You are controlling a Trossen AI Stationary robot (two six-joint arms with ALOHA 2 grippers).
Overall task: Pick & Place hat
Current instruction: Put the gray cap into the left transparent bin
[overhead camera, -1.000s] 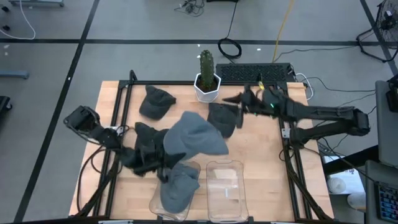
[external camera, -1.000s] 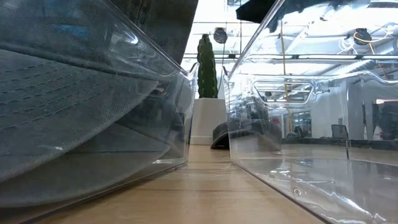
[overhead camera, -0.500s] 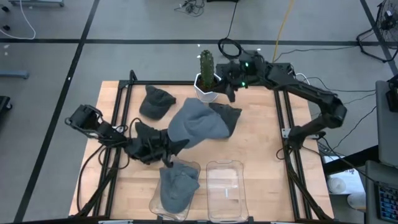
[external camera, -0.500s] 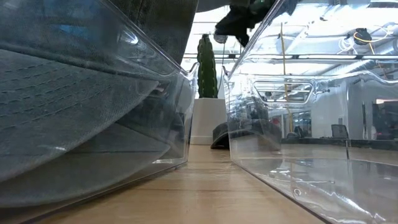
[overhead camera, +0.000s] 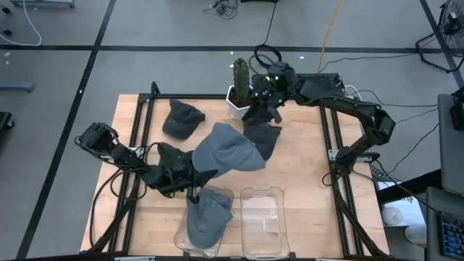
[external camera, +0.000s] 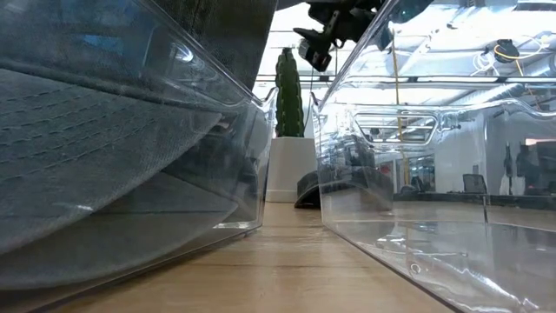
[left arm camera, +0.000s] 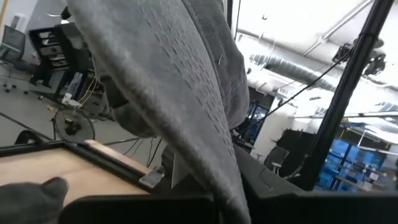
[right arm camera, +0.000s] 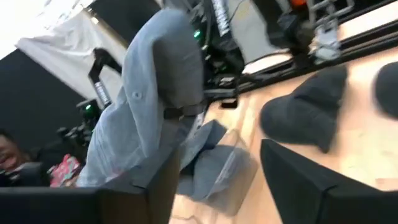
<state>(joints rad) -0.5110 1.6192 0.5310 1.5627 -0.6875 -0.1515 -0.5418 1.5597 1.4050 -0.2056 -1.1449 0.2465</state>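
Observation:
A light grey hat point(overhead camera: 226, 148) is held up over the middle of the table by my left gripper point(overhead camera: 193, 180), which is shut on it. Another grey hat point(overhead camera: 206, 221) lies in the left clear bin point(overhead camera: 180, 235). A dark hat point(overhead camera: 262, 138) lies flat on the table under my right gripper point(overhead camera: 255, 110), which hovers open beside the cactus pot point(overhead camera: 241, 103) and touches nothing. A second dark hat point(overhead camera: 180, 119) lies at the far left. The low view shows my right gripper point(external camera: 326, 35) high up. My left gripper pinches the light grey hat by its edge point(left arm camera: 231, 186) between the two fingers, coming from the table's left and slanting upward. The cloth rises from the fingers and billows out toward the table's middle, held up off the wood.
The right clear bin point(overhead camera: 262, 226) stands beside the left one at the near edge. A cactus point(overhead camera: 240, 74) in its white pot stands at the far edge, with a keyboard point(overhead camera: 297, 85) behind it. Black frame rails point(overhead camera: 141, 130) run along both sides of the table.
My right gripper has swung from right of the dark hat toward the far edge and the cactus, turning about as it went, and now hangs over the dark hat beside the pot. My left gripper has edged toward the far edge with the grey hat.

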